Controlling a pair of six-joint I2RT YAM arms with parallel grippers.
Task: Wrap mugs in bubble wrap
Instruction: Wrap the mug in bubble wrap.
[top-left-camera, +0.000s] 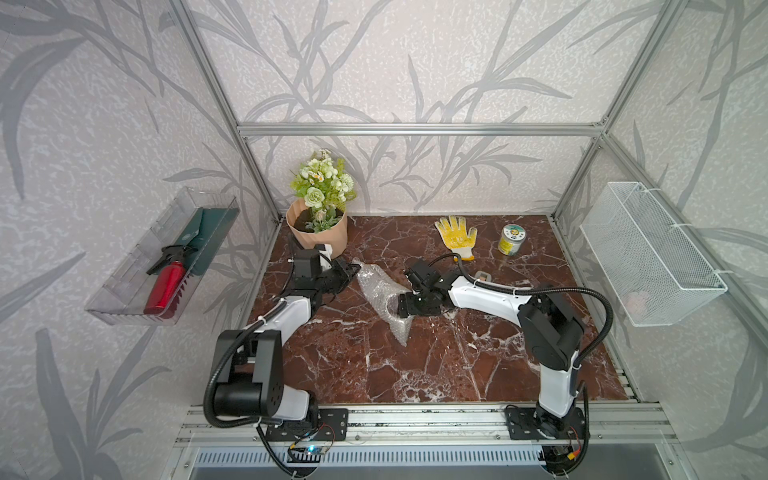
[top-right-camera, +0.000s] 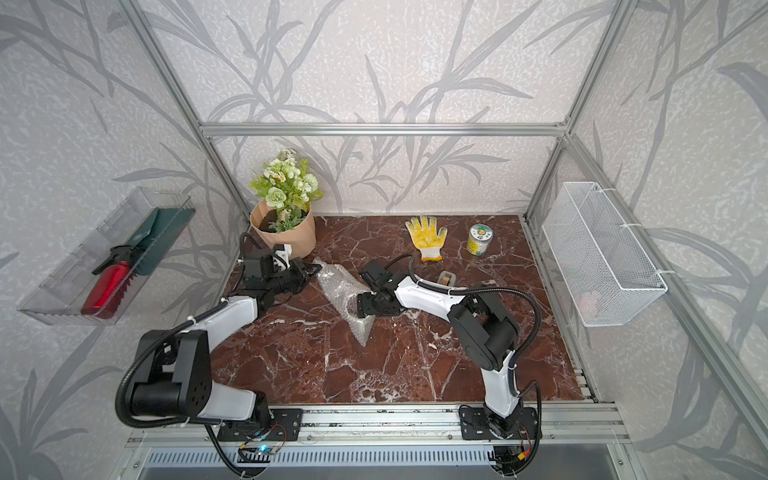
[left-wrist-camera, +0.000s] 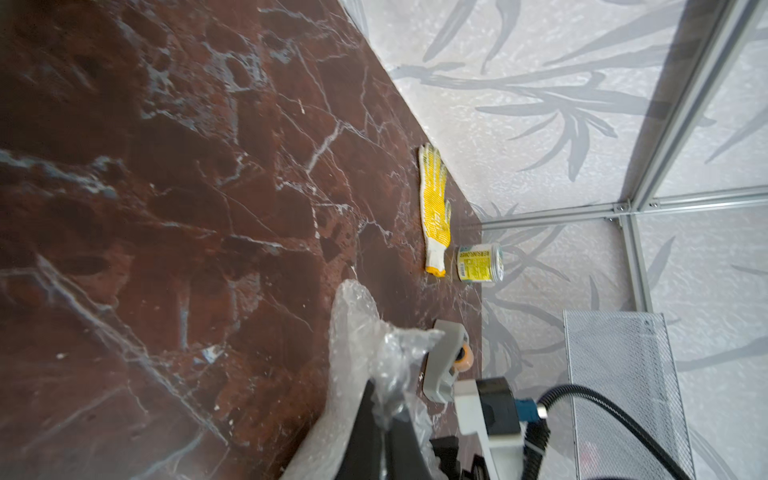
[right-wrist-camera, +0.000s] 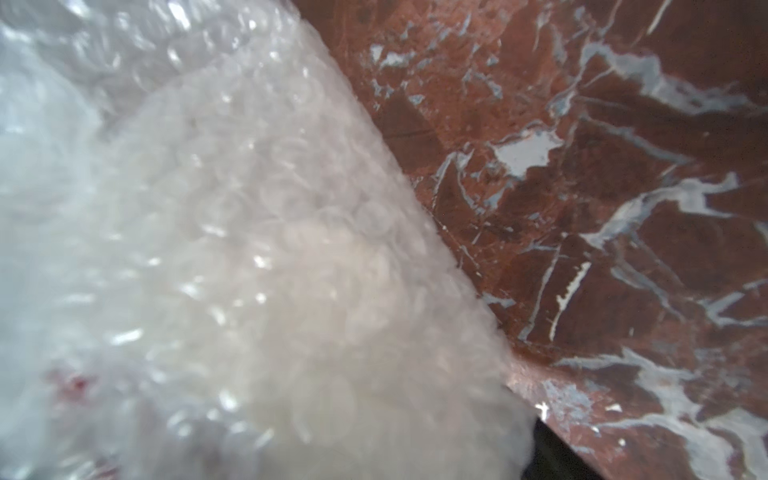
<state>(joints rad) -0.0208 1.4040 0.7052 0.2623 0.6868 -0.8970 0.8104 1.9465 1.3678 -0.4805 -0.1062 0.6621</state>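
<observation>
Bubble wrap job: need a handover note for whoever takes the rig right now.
Left gripper: shut, fingers pinching the far twisted end of the bubble wrap, near the flower pot.
Right gripper: pressed against the bundle's middle; fingertips hidden in the wrap, jaws open.
Mug: not seen directly; a red tint through the wrap suggests it is inside.
Done: wrap rolled into a long bundle on the table.
To do: near end lies loose and flat; tuck or close it, check the mug is covered.
</observation>
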